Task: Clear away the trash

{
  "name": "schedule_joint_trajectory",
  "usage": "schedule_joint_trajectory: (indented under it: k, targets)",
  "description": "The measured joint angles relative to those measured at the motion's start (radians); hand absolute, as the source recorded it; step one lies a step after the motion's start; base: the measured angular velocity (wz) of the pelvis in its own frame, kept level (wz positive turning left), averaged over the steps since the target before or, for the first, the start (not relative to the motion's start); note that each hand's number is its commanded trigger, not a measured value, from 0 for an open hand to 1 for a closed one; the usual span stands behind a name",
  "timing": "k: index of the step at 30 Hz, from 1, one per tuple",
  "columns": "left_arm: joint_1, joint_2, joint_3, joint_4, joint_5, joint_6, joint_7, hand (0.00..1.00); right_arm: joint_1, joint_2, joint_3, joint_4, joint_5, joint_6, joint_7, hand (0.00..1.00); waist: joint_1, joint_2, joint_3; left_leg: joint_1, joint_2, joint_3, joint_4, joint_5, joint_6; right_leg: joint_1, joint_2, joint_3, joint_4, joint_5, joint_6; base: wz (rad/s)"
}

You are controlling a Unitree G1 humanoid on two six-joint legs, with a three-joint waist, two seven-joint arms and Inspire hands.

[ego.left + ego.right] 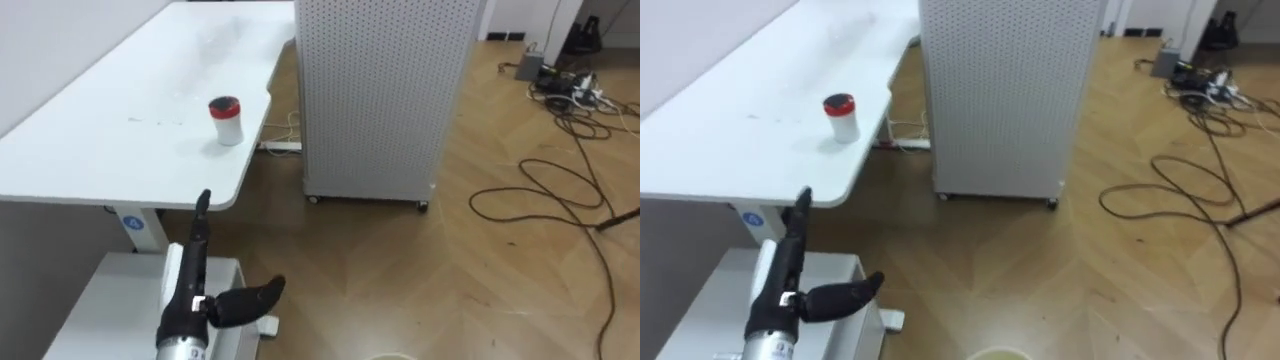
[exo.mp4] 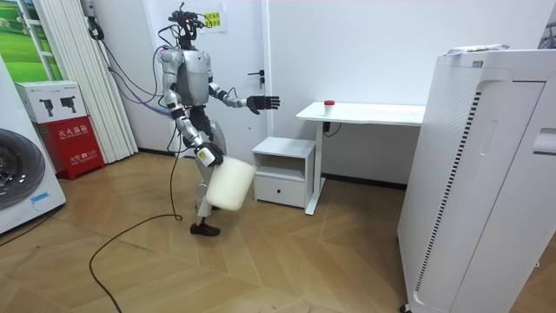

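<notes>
Left hand (image 1: 195,290) outstretched, fingers straight, thumb splayed, empty, likely lining up a reach. Ahead of it, well apart, the garbage, a red-lidded container (image 1: 226,119), stands upright on the tabletop (image 1: 120,150). Right hand (image 2: 205,156) hangs low at white bin (image 2: 230,184), probably to receive it; grip unclear.

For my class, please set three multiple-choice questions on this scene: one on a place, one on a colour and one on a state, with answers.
1. Where does the small jar stand?
A on a chair
B on the white desk
C on a shelf

2. What colour is the jar's lid?
A blue
B green
C red

3. How is the robot's left hand held?
A open, fingers straight
B shut on the jar
C shut on a cloth

Answers:
1 B: the jar stands on the desk top, near its curved edge.
2 C: the lid is red above a white body.
3 A: the fingers point straight towards the desk and hold nothing.
</notes>
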Motion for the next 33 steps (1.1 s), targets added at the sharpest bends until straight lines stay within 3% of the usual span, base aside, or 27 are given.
schedule_joint_trajectory:
  k: [4,10,13,16,20,27,31,33]
  targets:
    - [0.0,0.001,0.037,-0.004,-0.002,0.0,0.007,0.0,-0.026,-0.005,0.0,0.0,-0.029,0.005,0.02,1.0,0.018,0.0,0.003,0.007,0.0,-0.007,-0.005,0.0,0.0,-0.022,0.0,-0.035,-0.001,0.019,-0.013,-0.52]
    - [0.0,0.001,0.056,-0.026,-0.002,0.0,0.025,0.0,-0.026,-0.013,-0.001,0.0,-0.029,0.02,0.031,1.0,0.016,-0.008,0.0073,0.008,0.002,-0.007,-0.009,0.0,0.0,-0.037,0.001,-0.036,0.0,0.022,-0.017,-0.04]
    - [0.002,0.001,0.074,-0.026,-0.003,0.0,0.038,0.0,-0.025,-0.015,-0.001,0.0,-0.03,0.02,0.042,1.0,0.029,-0.023,0.0087,0.014,0.002,-0.01,-0.024,0.001,-0.002,-0.048,0.007,-0.033,-0.001,0.028,-0.027,-0.18]
    - [0.007,0.002,0.083,-0.026,-0.001,0.0,0.039,0.0,-0.018,-0.017,-0.005,-0.001,-0.029,0.02,0.062,1.0,0.045,-0.037,0.0042,0.016,0.005,-0.017,-0.032,0.002,-0.005,-0.049,0.021,-0.016,-0.012,0.038,-0.028,-0.14]
    - [0.009,0.032,0.097,-0.027,-0.013,0.0,0.079,0.0,-0.02,-0.023,-0.037,-0.004,-0.03,0.02,0.062,1.0,0.043,-0.034,0.0021,0.017,0.008,-0.046,-0.055,0.004,-0.016,-0.042,0.031,-0.035,-0.038,0.058,-0.034,-0.08]
    - [0.01,0.034,0.12,-0.026,-0.081,-0.004,0.163,0.0,0.004,-0.044,-0.039,-0.025,-0.047,0.02,0.063,1.0,0.045,-0.02,-0.0078,0.02,0.012,-0.073,-0.05,0.008,-0.023,-0.034,0.031,-0.058,-0.034,0.055,-0.042,0.01]
    - [0.016,0.041,0.127,-0.025,-0.084,-0.004,0.161,0.0,0.004,-0.044,-0.045,-0.024,-0.077,0.02,0.075,1.0,0.046,-0.021,-0.0068,0.013,0.027,-0.069,0.007,0.008,-0.024,-0.025,0.033,-0.06,-0.013,0.029,-0.049,0.02]
    - [0.019,0.042,0.126,-0.018,-0.112,-0.003,0.154,0.0,0.004,-0.045,-0.037,-0.021,-0.086,0.022,0.07,1.0,0.046,-0.019,-0.0048,-0.008,0.055,-0.071,0.125,0.01,-0.024,-0.004,0.04,-0.054,0.006,-0.003,-0.06,0.0]
